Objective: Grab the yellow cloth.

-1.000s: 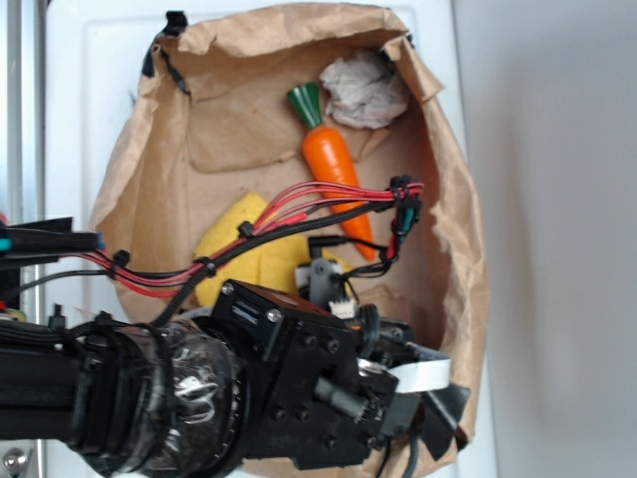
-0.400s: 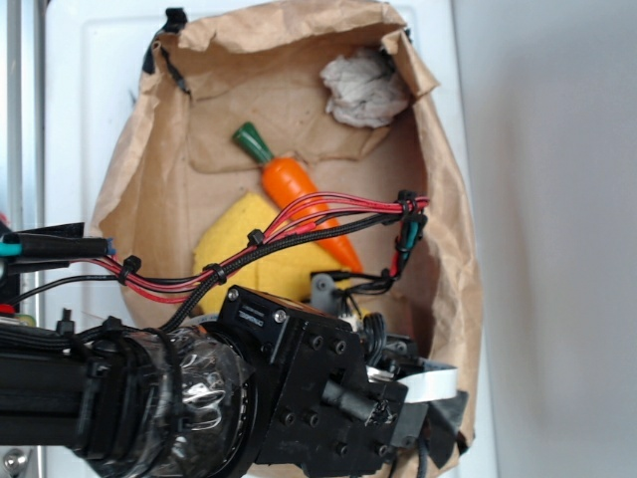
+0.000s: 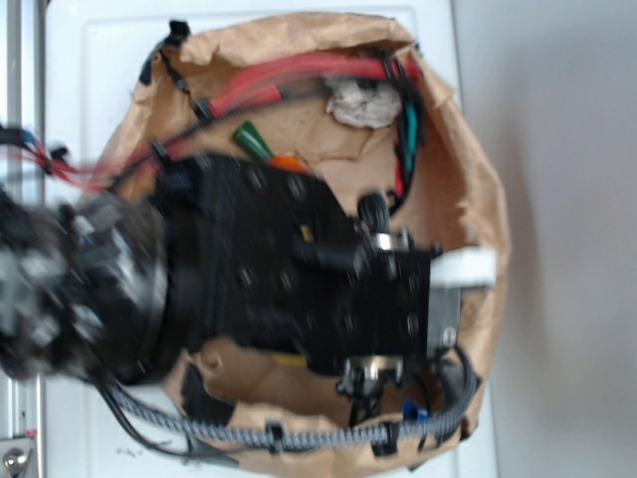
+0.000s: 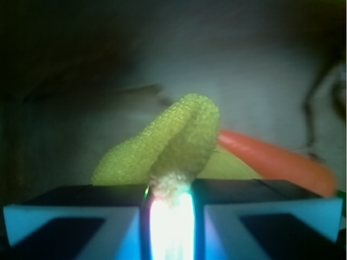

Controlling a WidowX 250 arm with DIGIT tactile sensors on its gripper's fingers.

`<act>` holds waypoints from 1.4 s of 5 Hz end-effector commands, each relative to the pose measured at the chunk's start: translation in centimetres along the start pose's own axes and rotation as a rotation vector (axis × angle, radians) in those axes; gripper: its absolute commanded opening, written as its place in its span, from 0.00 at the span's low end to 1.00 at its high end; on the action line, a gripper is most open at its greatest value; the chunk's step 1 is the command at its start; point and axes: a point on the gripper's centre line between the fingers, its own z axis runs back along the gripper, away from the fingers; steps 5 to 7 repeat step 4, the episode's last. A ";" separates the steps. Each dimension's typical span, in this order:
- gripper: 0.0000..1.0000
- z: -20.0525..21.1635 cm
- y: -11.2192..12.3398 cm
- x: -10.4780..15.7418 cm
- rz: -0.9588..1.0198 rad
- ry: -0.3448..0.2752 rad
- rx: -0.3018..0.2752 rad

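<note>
The black robot arm (image 3: 269, 269) has swung up and across the brown paper sheet (image 3: 468, 199) since the earlier exterior frames, and it now covers most of the middle of the sheet, where before it sat low at the bottom edge. Its bundle of red and black cables (image 3: 299, 75) has risen with it and now arcs along the top of the sheet. The arm is blurred in the exterior view. The orange toy carrot with a green top (image 3: 261, 147) now shows only as its green end and a sliver of orange at the arm's upper edge. The small wrinkly grey-white paper wad (image 3: 363, 103) lies near the top of the sheet, in the same place as before, partly crossed by the cables.

In the wrist view the end effector (image 4: 171, 203) is closed on a fold of the bright yellow fuzzy cloth (image 4: 173, 141). The two pale blue fingers (image 4: 76, 222) stand close together with only a narrow, brightly lit slit between them, and the cloth's edge is pinched in that slit. The fold rises from the pinch as a rounded loop, and more yellow cloth spreads out low behind it. The carrot (image 4: 276, 162) lies just behind and to the right of the cloth in this view. In the exterior view the arm hides nearly all of the cloth; only a thin yellow strip (image 3: 290, 359) shows under the arm's lower edge.
</note>
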 end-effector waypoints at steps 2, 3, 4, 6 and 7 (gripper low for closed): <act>0.00 10.2 4.9 3.4 0.229 -0.139 0.192; 0.00 11.2 6.5 2.6 0.196 -0.115 0.165; 0.00 11.7 6.7 1.5 0.160 -0.148 0.115; 0.00 11.7 6.7 1.5 0.160 -0.148 0.115; 0.00 11.7 6.7 1.5 0.160 -0.148 0.115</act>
